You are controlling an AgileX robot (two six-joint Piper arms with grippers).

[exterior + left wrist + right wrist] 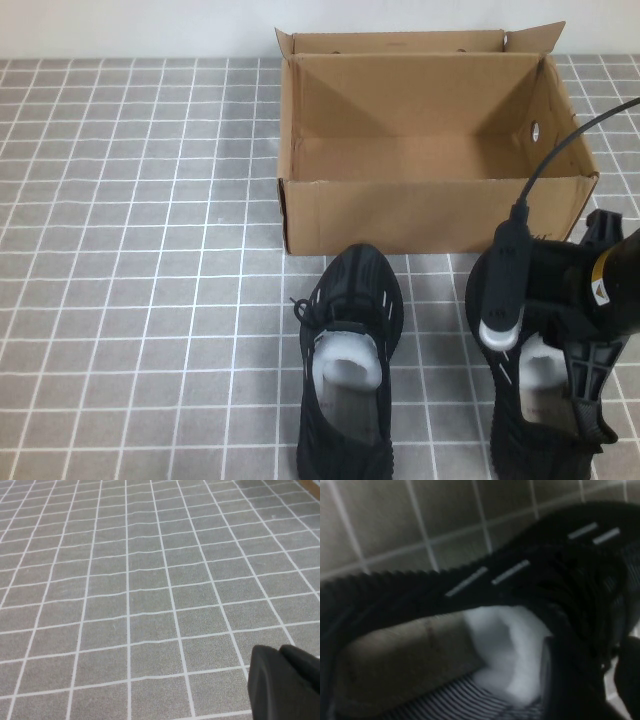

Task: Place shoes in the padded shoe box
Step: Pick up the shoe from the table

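The two shoes sit on the table in front of the shoe box [430, 150], toes pointing toward it. The left shoe [350, 360] stands alone just short of the box's front wall, its white paper stuffing showing in the opening. The right shoe [525, 400] lies near the box's front right corner, largely covered by the right arm. The box stands open, flaps up, and its inside is bare, so neither shoe is in yet: the whole placing is still to do, and the work looks to be at the grasp of the first shoe.

The right tool [585, 390] hangs low over the right shoe, reaching down at its opening. In the right wrist view the shoe [485, 595] fills the picture, with the paper stuffing and insole close under the camera and a dark finger [565, 685] at the collar; whether the tool is open or already clamped on the shoe I cannot tell.

The left tool [285, 685] shows only in its own wrist view, as a dark tip over bare grey tiled table [125, 580], well apart from shoes and box, and its state cannot be told.
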